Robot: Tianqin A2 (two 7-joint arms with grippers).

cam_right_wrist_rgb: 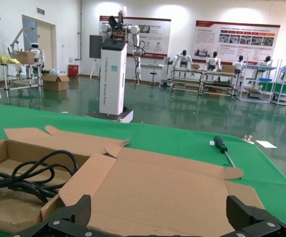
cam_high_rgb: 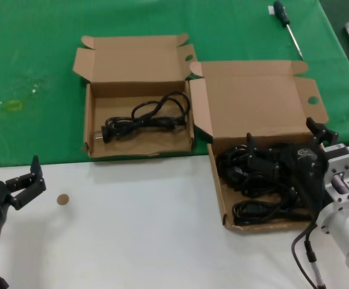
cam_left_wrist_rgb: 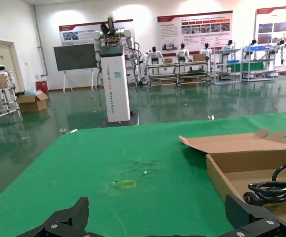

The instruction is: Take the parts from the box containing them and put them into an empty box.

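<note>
Left gripper point(cam_high_rgb: 35, 177): fingers apart, nothing held; low over white table point(cam_high_rgb: 138, 223) at its left edge, just left of a small brown disc point(cam_high_rgb: 62, 199).
Smaller box point(cam_high_rgb: 139, 123): on green cloth point(cam_high_rgb: 30, 78), lid open; one coiled black cord point(cam_high_rgb: 147, 115) on its floor.
Wider box point(cam_high_rgb: 219, 192): just right of it, across the cloth edge; tangled cords point(cam_high_rgb: 253, 174) inside.
Right gripper point(cam_high_rgb: 286, 141): fingers spread, over that tangle; contact unclear.
Screwdriver point(cam_high_rgb: 287, 27): far right on cloth.
</note>
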